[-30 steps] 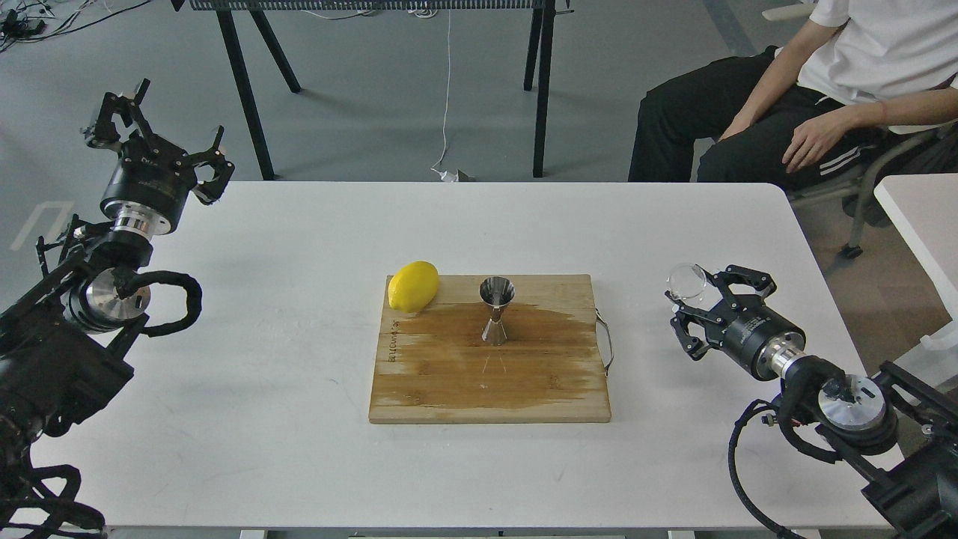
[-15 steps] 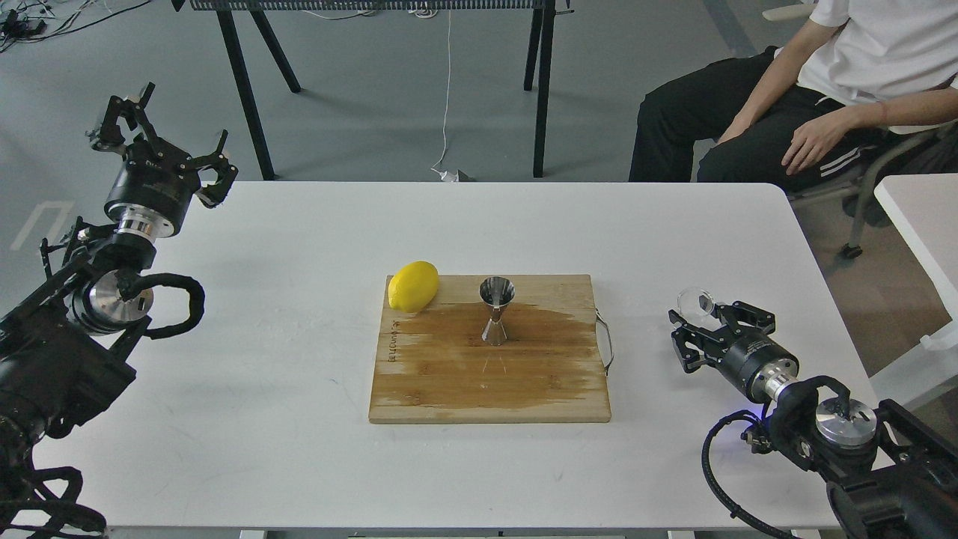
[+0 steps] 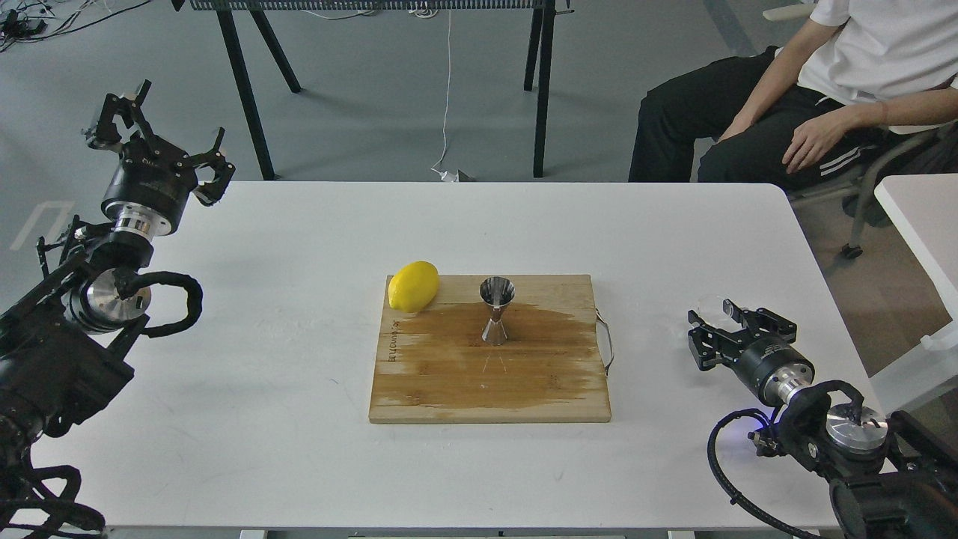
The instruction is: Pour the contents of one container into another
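Observation:
The steel jigger (image 3: 496,310) stands upright on the wooden cutting board (image 3: 449,389), at its back middle. The small clear glass cup (image 3: 711,305) shows only faintly, low over the table right of the board. My right gripper (image 3: 730,326) is opening around the cup, close to the tabletop; I cannot tell whether the cup touches the table. My left gripper (image 3: 166,129) hangs open and empty above the table's far left corner, far from the board.
A yellow lemon (image 3: 413,286) lies on the board's back left corner. The board has a wet dark patch and a metal handle (image 3: 606,343) on its right side. A seated person (image 3: 808,90) is beyond the table's far right corner.
My right gripper has come down and drawn back to the right with the glass cup, from above the table to near its surface. The left arm has barely moved.

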Available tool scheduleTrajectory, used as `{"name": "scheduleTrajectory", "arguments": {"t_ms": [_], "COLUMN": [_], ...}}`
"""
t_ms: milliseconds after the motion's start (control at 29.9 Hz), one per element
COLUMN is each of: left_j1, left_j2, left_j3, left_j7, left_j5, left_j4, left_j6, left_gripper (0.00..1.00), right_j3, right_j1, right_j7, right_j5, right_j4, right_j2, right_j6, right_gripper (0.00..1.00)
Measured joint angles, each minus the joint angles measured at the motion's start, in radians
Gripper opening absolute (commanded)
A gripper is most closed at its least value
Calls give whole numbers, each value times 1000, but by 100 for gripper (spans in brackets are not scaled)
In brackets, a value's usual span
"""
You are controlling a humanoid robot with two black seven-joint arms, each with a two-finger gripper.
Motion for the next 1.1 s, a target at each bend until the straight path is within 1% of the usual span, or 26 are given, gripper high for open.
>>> {"name": "scheduleTrajectory", "arguments": {"t_ms": [67,100,134,167,234,367,434,668,902,935,1002,1102], "left_j1": [0,0,0,-1,-3,-4,-4,-5,-8,-8,-8,-8], "left_j2": [-2,-2,-2,-2,-2,0,1,1,6,6,7,7], "left_j3": [0,1,1,1,1,1,1,1,-2,-3,-4,-7], "left_j7": [0,0,0,0,0,0,0,0,1,1,2,2], "left_j5": [0,0,0,0,0,0,0,0,0,0,0,-1], "left_j4": [0,0,0,0,0,0,0,0,0,0,0,0], "left_j6": [1,1,1,1,1,1,0,-1,-3,-3,-5,-6], "left_gripper": [100,100,100,100,100,100,100,100,100,100,100,100], "right_j3": [0,0,0,1,1,0,-3,-17,-13,-12,-12,-16], "right_j1": [0,0,0,-1,-5,-12,-12,49,198,221,261,321], "right_j7": [0,0,0,0,0,0,0,2,22,31,64,143], "right_j5": [0,-1,-1,-1,-1,-2,-5,-17,-124,-133,-148,-194], "right_j4": [-6,-8,-10,-10,-10,-1,0,-1,-7,-9,-25,-81], "right_j2": [0,-1,-1,-1,-1,0,0,-16,-38,-49,-77,-104], "right_j6": [0,1,2,3,5,14,37,239,262,262,262,262], "right_gripper": [55,57,61,69,100,100,100,100,100,100,100,100]}}
